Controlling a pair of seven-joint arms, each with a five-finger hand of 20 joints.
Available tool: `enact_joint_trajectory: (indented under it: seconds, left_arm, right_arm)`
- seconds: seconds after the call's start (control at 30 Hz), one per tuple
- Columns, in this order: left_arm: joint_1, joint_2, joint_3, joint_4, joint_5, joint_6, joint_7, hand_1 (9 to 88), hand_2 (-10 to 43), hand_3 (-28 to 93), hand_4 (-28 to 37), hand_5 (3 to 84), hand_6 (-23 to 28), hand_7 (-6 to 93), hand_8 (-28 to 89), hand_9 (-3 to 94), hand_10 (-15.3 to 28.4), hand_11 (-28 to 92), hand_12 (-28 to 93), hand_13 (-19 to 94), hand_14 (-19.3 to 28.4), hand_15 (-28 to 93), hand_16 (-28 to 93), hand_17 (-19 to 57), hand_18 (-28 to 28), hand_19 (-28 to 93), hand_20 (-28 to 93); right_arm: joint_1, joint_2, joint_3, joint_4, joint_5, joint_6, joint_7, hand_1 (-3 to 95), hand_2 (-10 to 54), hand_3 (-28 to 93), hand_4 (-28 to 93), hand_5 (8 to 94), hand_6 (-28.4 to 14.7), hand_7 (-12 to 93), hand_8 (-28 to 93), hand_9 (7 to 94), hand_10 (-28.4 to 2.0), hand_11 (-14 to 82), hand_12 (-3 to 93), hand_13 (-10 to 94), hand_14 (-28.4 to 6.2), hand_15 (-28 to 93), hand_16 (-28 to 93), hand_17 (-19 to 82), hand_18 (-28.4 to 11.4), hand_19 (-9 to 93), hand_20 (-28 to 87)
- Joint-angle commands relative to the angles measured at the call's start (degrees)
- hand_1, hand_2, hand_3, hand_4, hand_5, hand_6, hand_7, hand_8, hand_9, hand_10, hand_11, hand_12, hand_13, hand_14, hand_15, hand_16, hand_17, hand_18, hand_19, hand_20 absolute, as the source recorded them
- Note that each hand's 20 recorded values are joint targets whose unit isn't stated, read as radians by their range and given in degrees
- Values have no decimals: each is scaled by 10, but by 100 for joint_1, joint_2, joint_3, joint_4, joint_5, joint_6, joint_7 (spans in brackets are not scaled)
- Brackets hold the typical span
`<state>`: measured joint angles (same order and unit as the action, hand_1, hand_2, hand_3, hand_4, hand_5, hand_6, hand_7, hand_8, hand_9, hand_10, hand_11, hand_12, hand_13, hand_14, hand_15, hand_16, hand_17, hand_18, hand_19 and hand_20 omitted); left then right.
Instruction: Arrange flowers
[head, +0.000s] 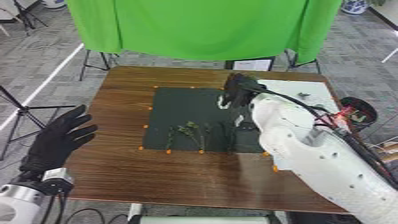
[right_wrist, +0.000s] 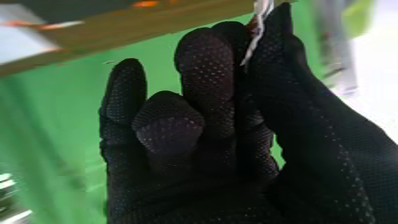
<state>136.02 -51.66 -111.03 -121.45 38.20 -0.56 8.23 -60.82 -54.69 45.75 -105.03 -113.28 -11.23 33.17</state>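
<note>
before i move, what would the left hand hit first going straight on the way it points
Nothing close by: the left hand's way over the left part of the table looks free; the green cloth beyond would probably come first, though height is unclear.

A green cloth (head: 200, 30) hangs at twelve o'clock beyond the table (head: 142, 177). On the grey carpet (head: 53, 55), a black tripod (head: 21, 107) stands at nine o'clock; a blue-and-white pot (head: 355, 6) sits between one and two o'clock.
</note>
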Motion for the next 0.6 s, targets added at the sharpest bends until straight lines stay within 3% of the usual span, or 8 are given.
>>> enact_joint_trajectory:
  seconds: [0.03, 0.13, 0.17, 0.23, 0.6]
  left_arm:
    - [37, 73, -56, -49, -20, 110, 21, 239, -36, 718, -283, 267, 39, 200, -111, 228, 118, 216, 171, 184, 160, 402, -13, -97, 217, 431, 120]
    - [2, 89, -45, -40, -15, 121, 38, 239, -36, 717, -283, 267, 39, 200, -111, 228, 118, 216, 172, 185, 160, 401, -13, -96, 217, 430, 120]
    - [15, 150, -20, -31, -48, 164, 117, 240, -36, 717, -283, 267, 39, 201, -111, 228, 118, 216, 172, 185, 160, 401, -12, -96, 217, 430, 120]
    - [-20, 116, -1, -30, -28, 163, 95, 239, -36, 718, -283, 267, 39, 201, -111, 228, 119, 215, 172, 184, 160, 402, -12, -97, 217, 431, 120]
    - [-215, 219, 168, 44, -33, 189, 106, 240, -35, 716, -283, 268, 40, 199, -111, 228, 118, 215, 173, 184, 159, 400, -11, -96, 217, 430, 120]
  right_arm:
    - [411, -1171, -667, 190, -176, -379, -426, 381, -53, 891, -178, 710, -13, 519, 90, 828, -100, 393, 419, 733, -75, 788, 316, 282, -173, 750, 359]
    - [373, -1502, -828, 331, -324, -645, -550, 388, -59, 887, -176, 712, -13, 519, 83, 830, -100, 391, 418, 733, -76, 788, 315, 281, -173, 750, 358]
    - [381, -1618, -919, 403, -365, -694, -581, 390, -62, 886, -176, 712, -13, 519, 82, 830, -100, 391, 419, 733, -76, 788, 315, 281, -172, 750, 358]
    - [362, -1752, -1021, 481, -422, -796, -625, 394, -65, 883, -176, 714, -13, 518, 77, 831, -101, 389, 421, 733, -76, 788, 315, 281, -173, 750, 358]
    - [294, -2355, -1446, 1119, -955, -933, -635, 412, -74, 869, -187, 723, -7, 504, 59, 834, -100, 375, 426, 730, -75, 788, 314, 280, -174, 749, 355]
